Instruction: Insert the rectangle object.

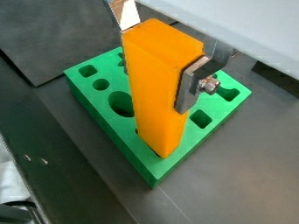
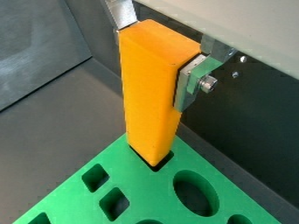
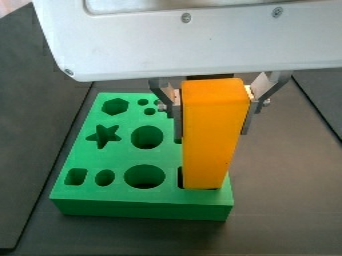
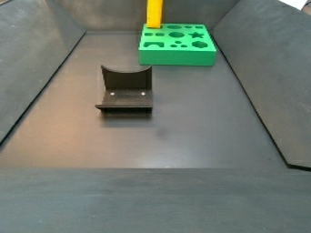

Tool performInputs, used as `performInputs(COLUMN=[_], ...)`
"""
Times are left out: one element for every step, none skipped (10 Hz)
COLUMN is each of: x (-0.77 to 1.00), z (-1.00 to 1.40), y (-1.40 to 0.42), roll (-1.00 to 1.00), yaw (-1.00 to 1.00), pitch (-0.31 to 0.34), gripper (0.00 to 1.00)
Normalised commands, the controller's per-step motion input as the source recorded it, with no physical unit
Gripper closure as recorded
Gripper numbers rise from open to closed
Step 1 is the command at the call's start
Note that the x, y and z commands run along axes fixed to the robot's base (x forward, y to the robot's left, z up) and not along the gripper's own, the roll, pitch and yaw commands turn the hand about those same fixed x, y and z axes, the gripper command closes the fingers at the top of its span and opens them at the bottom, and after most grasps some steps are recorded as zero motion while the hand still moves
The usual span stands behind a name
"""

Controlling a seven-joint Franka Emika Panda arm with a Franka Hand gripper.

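The rectangle object (image 1: 156,83) is a tall orange block, upright between my gripper's fingers. My gripper (image 1: 156,59) is shut on its upper part; a silver finger plate (image 1: 191,86) presses one side. The block's lower end stands in a rectangular hole at a corner of the green board (image 1: 100,103). Another wrist view shows the gripper (image 2: 156,54), the block (image 2: 149,96) and the board (image 2: 128,188). In a side view the gripper (image 3: 214,100) holds the block (image 3: 211,140) over the board's (image 3: 120,190) near right corner. The far side view shows the block (image 4: 155,11) on the board (image 4: 177,47); the gripper is out of frame.
The board has several other shaped holes: round, star and hexagon (image 3: 115,104). A dark fixture (image 4: 124,91) stands on the floor in front of the board. Dark sloping walls (image 4: 49,82) enclose the floor on both sides.
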Motion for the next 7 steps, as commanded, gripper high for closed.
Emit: performInputs(x=[0.00, 0.07, 0.09, 0.04, 0.00, 0.00, 0.00], z=[-0.47, -0.53, -0.59, -0.63, -0.60, -0.67, -0.56], y=[0.00, 0.00, 0.01, 0.04, 0.09, 0.12, 0.06], roll=[0.11, 0.08, 0.04, 0.00, 0.00, -0.12, -0.21], yaw=[0.08, 0.06, 0.00, -0.08, -0.25, -0.36, -0.39], pitch=[0.000, 0.017, 0.063, 0.101, 0.143, 0.171, 0.134], gripper=[1.00, 1.00, 1.00, 1.00, 1.00, 1.00, 1.00])
